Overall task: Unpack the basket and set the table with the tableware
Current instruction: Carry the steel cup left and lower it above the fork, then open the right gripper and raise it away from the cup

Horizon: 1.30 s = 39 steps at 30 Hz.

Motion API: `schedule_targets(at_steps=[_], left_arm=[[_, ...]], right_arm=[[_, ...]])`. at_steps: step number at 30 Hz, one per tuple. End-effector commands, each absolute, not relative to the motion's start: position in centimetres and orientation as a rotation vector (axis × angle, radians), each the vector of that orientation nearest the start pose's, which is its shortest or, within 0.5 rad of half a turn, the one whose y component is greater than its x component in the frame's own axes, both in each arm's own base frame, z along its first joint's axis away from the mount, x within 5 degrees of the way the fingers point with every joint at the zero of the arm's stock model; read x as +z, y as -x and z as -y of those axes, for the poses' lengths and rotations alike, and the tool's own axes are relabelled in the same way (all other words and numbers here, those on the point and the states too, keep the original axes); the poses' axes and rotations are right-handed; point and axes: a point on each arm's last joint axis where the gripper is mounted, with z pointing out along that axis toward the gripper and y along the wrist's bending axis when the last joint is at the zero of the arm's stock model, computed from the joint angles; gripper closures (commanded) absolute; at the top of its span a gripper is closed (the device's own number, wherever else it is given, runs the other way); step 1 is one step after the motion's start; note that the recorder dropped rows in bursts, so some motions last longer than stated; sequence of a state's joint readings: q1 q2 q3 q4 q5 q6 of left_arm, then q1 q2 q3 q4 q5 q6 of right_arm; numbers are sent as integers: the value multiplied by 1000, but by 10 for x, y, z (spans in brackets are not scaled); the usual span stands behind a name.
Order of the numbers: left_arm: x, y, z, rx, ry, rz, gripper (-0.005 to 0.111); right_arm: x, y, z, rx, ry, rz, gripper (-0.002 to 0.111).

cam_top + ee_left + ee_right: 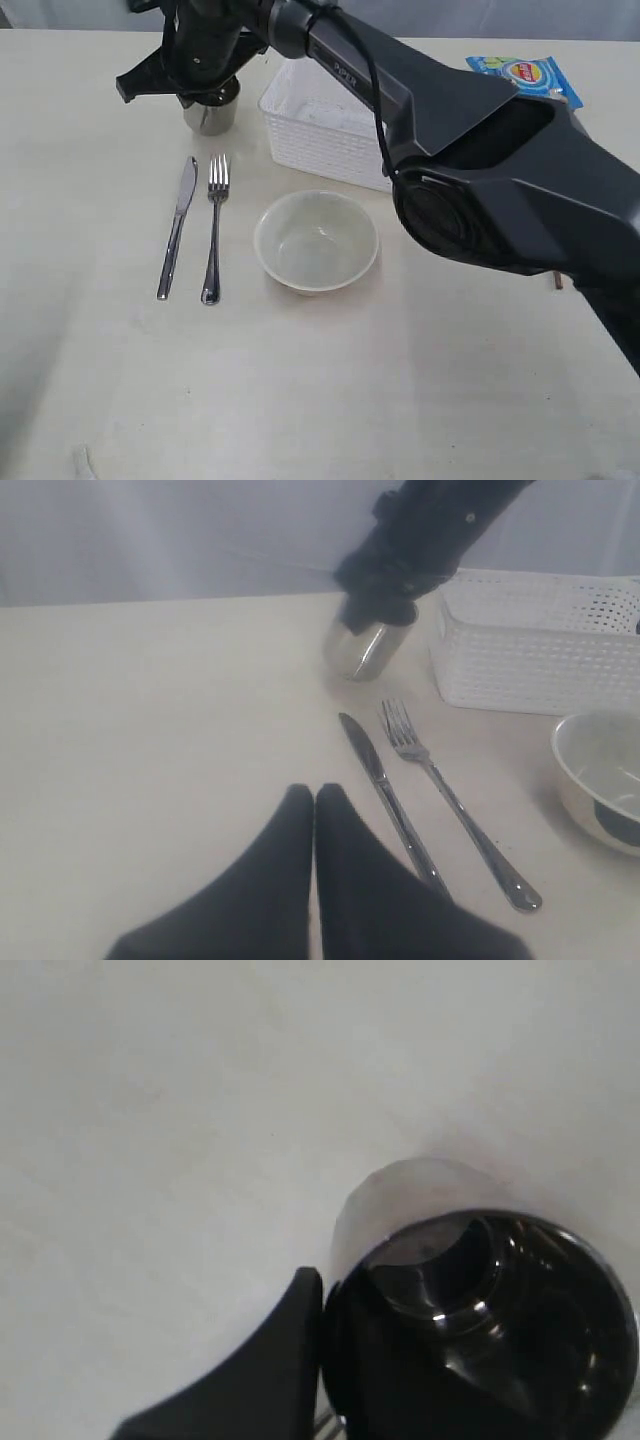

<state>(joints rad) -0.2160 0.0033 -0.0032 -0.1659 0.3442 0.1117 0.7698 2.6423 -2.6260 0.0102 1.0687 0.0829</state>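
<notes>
**A:** Where is the small shiny steel cup (212, 112) sitting?

**B:** It is standing at the far left of the wide off-white table (100, 380), just left of the white lattice-sided plastic basket (320, 125). It is farther off than the steel knife (177, 225) and steel fork (214, 228), which are lying side by side. I cannot tell whether its base is touching the table.

**A:** What is holding it?

**B:** The right gripper (328, 1305) is stretching across from the right and pinching the cup's wall at the rim, one finger outside and the other inside. The left gripper (314, 795) is hanging over the near-left table with its fingers pressed together, carrying nothing.

**A:** How are you expecting the cup to handle?

**B:** I am judging it light, stiff and hollow, but slippery. Polished metal is offering little friction, so a rim pinch could be letting it swing or slide. It probably won't break, though it might tip and roll. Biting deep over the rim and keeping it upright looks safest.

**A:** And the round cream bowl (316, 241)?

**B:** It is sitting empty, right of the fork and nearer than the basket. It is probably heavier and could chip, so its rim wants a gentle hold.
</notes>
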Motion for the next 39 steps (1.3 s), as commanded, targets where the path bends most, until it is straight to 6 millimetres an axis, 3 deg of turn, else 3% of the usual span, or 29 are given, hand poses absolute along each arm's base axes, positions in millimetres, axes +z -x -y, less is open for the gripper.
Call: schedule_targets(at_steps=[1,12,21,33,39], left_arm=[[183,-51,17,-241,-198,-1817,107],[183,-51,17,-241,-198,-1817,107],[183,-51,17,-239,-200,-1817,107],[183,-51,17,-239,-200,-1817,107],[183,-51,17,-235,-202,-1817,107]], right_arm=[[182,-407,-395,324,867,-2443,108],[175,-407,-395,315,870,-2463,107],[175,-407,-395,325,847,-2464,81],[176,-409,-397,340,837,-2436,80],[178,-411,-398,350,828,-2401,66]])
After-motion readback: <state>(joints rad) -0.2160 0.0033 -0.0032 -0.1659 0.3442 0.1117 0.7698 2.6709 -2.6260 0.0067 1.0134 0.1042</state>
